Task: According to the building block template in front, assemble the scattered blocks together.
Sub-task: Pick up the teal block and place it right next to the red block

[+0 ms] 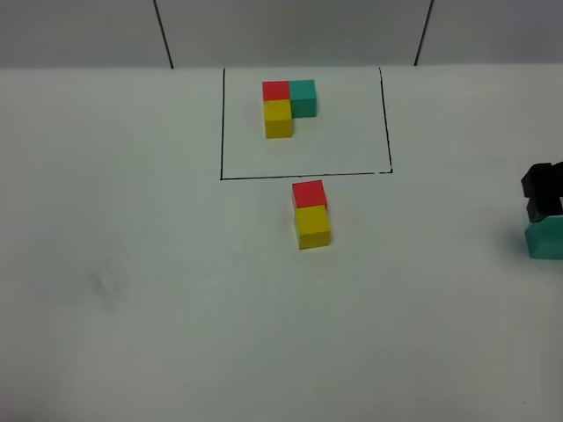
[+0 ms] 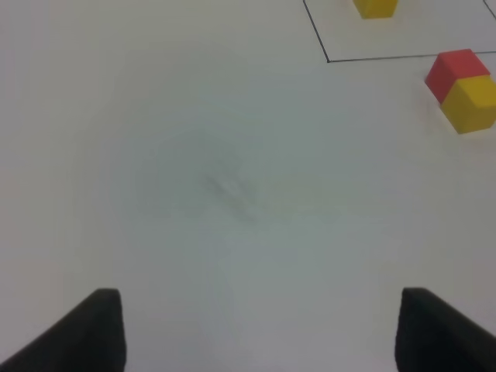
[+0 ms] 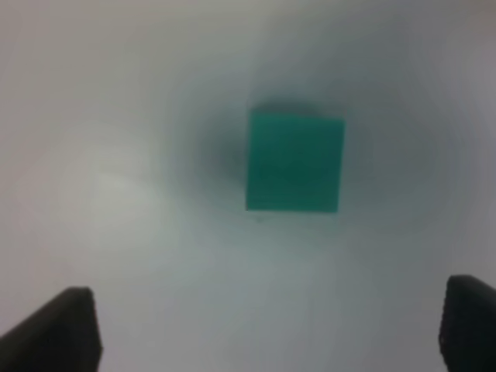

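The building block template [image 1: 279, 119], a red, teal and yellow L, lies inside a thin black outline [image 1: 303, 175] at the far middle. Just in front of the outline, the loose red cube [image 1: 309, 193] and yellow cube [image 1: 312, 227] sit touching in a line; they also show in the left wrist view [image 2: 449, 71] [image 2: 470, 105]. The loose teal cube [image 1: 544, 240] lies alone at the right edge. My right gripper [image 1: 543, 209] hovers over it, open, with the cube [image 3: 294, 161] ahead of its spread fingers [image 3: 62, 329]. My left gripper [image 2: 263, 333] is open and empty over bare table.
The white table [image 1: 132, 264] has a faint grey smudge [image 2: 229, 190] at the left. Two dark seams run down the wall behind. A corner of the outline [image 2: 329, 58] and the template's yellow cube [image 2: 376, 8] show in the left wrist view.
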`<state>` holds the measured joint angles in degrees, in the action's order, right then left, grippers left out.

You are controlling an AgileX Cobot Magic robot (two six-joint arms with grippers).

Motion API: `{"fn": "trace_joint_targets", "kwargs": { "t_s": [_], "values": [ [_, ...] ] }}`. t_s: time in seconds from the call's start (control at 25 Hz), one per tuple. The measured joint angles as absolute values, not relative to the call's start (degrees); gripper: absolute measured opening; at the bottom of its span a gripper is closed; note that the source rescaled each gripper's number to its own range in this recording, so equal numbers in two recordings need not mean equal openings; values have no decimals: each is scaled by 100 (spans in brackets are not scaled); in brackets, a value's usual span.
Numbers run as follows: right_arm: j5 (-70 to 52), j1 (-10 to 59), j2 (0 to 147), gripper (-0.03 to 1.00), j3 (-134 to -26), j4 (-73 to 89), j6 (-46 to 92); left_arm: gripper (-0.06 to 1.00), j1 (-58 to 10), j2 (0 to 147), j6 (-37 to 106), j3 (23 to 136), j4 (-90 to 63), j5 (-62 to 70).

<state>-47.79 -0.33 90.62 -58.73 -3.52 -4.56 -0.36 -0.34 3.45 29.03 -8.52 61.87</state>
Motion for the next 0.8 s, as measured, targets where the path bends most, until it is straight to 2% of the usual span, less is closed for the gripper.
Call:
{"fn": "trace_joint_targets", "kwargs": {
  "t_s": [0.28, 0.8],
  "values": [
    [-4035, -58, 9747, 75, -5873, -341, -315, 69, -36, -34, 345, 2903, -852, 6187],
    [-3709, -263, 10334, 73, -5873, -420, -273, 69, -36, -34, 345, 2903, -852, 6187]
  ]
}}
